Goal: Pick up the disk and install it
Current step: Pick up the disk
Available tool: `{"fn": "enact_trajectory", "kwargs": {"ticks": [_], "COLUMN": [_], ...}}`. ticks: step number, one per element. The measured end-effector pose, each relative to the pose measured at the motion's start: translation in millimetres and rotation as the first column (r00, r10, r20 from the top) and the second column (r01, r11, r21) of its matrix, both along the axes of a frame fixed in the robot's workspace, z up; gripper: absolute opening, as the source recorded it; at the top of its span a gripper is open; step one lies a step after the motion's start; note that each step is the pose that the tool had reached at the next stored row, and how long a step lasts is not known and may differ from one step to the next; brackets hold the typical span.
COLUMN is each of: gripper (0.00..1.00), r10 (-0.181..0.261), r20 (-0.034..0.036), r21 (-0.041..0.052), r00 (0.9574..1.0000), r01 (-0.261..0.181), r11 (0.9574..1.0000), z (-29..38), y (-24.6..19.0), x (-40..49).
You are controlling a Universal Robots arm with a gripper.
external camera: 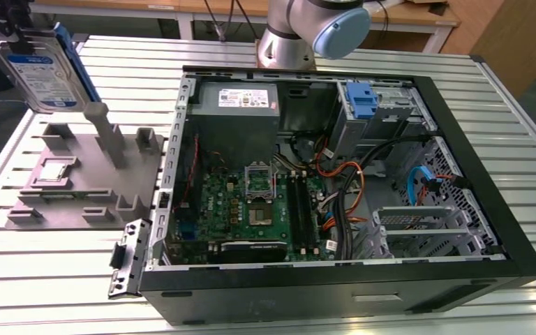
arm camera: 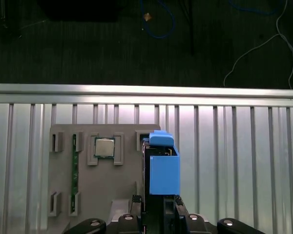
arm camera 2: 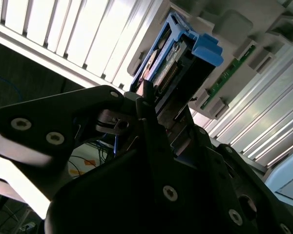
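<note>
Table point(external camera: 54, 279): slatted aluminium, pale grey, with parallel ribs; bright glare lay along its slats.
Floor point(arm camera: 88, 48): dark and matt, it lay beyond the table's long edge and below its level.
Blue cable point(arm camera: 158, 29): looped, it lay on the floor well off that edge.
White cable point(arm camera: 263, 46): thin and curved, it trailed over the floor apart from the blue one.
Wooden bench point(external camera: 417, 14): a light top on white legs, it stood behind the table's far end.
Wooden panel point(external camera: 510, 35): brown and upright, it stood beside the table's far corner at the exterior view's right.
</note>
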State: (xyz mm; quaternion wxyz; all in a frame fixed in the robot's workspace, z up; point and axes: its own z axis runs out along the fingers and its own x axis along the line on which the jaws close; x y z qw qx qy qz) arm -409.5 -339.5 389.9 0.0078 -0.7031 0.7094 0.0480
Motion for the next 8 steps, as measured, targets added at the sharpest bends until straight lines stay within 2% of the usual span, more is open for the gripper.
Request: {"fn": "enact_trajectory", "kwargs": {"ticks": [3,8], "gripper": [0.35,0.35], "r10": [0.0,0.0], "r20": [0.0,-0.0001], "r21": [0.0,0.0], "r00": [1.0,1.0], "r01": [0.0,0.0], "r11": [1.0,1.0], "z": [2.7,2.9], "y": [0.0,0.0], "x": [0.0,0.0]}}
